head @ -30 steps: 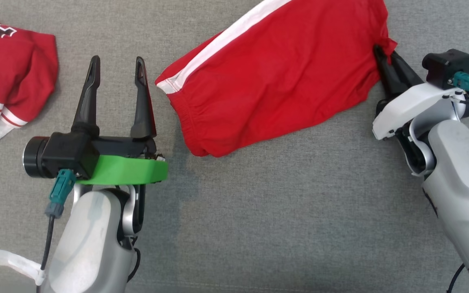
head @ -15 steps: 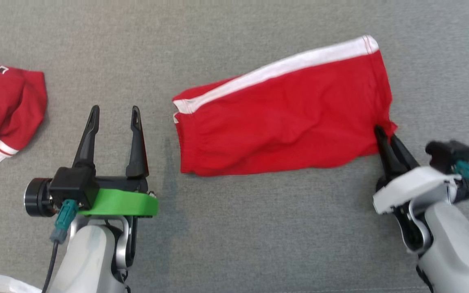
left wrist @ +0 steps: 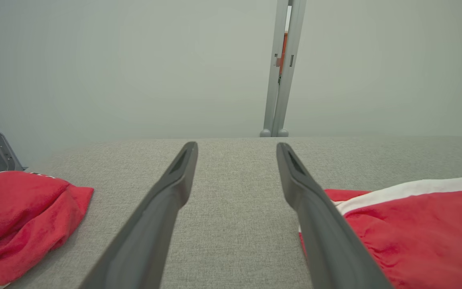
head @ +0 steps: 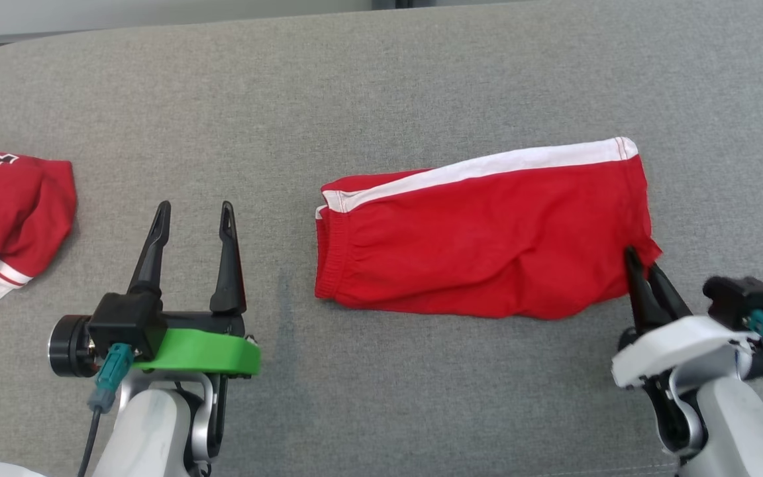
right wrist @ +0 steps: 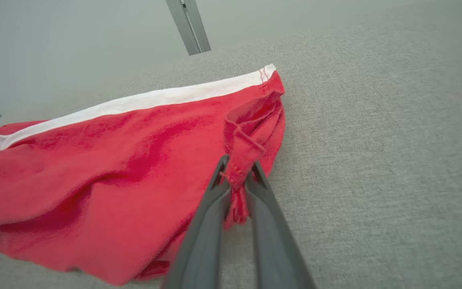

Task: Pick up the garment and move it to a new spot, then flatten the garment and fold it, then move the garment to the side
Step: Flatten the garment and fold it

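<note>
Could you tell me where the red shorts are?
In the head view, the red shorts lie right of centre on the grey surface, one corner in the right gripper.

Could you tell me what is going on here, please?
The robot is handling red shorts on a grey pad. Its right hand is shut on the shorts' near right corner, and the rest of them lies fairly flat. The left hand is open and holds nothing, between the shorts and a crumpled red jersey at the left edge.
</note>
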Available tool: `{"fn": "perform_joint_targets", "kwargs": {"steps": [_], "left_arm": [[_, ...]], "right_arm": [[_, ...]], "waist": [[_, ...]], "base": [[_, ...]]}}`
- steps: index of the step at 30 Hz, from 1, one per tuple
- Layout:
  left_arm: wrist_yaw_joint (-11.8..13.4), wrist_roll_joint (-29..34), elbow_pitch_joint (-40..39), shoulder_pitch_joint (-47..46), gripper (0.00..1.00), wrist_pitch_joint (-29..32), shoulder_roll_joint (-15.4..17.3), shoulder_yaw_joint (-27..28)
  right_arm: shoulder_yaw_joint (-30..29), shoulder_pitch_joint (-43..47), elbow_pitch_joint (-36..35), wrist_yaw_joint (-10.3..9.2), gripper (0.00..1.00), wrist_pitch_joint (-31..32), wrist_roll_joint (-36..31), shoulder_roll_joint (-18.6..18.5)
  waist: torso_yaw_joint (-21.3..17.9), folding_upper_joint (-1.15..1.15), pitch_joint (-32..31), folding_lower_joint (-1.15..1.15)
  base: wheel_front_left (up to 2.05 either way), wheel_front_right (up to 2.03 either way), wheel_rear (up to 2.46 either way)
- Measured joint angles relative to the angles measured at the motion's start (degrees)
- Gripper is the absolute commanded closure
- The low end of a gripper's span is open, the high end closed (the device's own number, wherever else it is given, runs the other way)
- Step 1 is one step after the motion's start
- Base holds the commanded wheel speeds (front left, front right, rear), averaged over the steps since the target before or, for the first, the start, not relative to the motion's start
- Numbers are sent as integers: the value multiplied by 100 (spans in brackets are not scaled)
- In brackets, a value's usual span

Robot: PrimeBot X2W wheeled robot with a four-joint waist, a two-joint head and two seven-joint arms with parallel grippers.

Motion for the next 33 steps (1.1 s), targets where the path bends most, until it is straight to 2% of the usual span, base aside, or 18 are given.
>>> {"fn": "perform_joint_targets", "kwargs": {"steps": [3,9,13,19,20,21,22,28,30,33], "left_arm": [[3,-26,-9,16,0,24,26,4],[20,-41,-1,20,0,26,41,-21],[18,-47,30,20,0,24,27,-69],[32,-57,76,21,0,-3,12,-80],[35,-57,88,21,0,-9,10,-85],[40,-57,101,23,0,-10,10,-88],[51,-57,108,25,0,-12,10,-97],[59,-49,157,30,0,-25,18,-141],[81,-52,170,53,0,-26,24,-129],[112,-57,179,108,0,-27,40,-99]], "right_arm": [[286,-218,-423,0,100,213,-170,4],[1639,-952,-1043,0,100,764,-279,226],[2646,-1192,-914,0,100,1026,-59,393],[3478,-1196,-282,0,100,1048,298,499],[3566,-1191,-194,0,95,993,380,505],[3655,-1190,-129,-1,53,935,458,512],[3724,-1190,-78,-1,0,868,476,514],[3805,-1226,-104,0,0,-91,469,461],[3600,-1257,-210,0,0,-302,436,405],[2965,-1237,-356,0,0,-459,210,287]], "waist": [[2,0,-52,0],[88,0,-138,0],[194,0,-177,0],[341,0,-173,0],[351,0,-166,0],[356,0,-160,0],[357,0,-159,0],[331,0,-185,0],[299,0,-213,0],[247,0,-266,0]], "base": [[0,0,0],[0,0,0],[0,0,0],[0,0,0],[0,0,0],[0,0,0],[0,0,0],[0,0,0],[0,0,0],[0,0,0]]}}
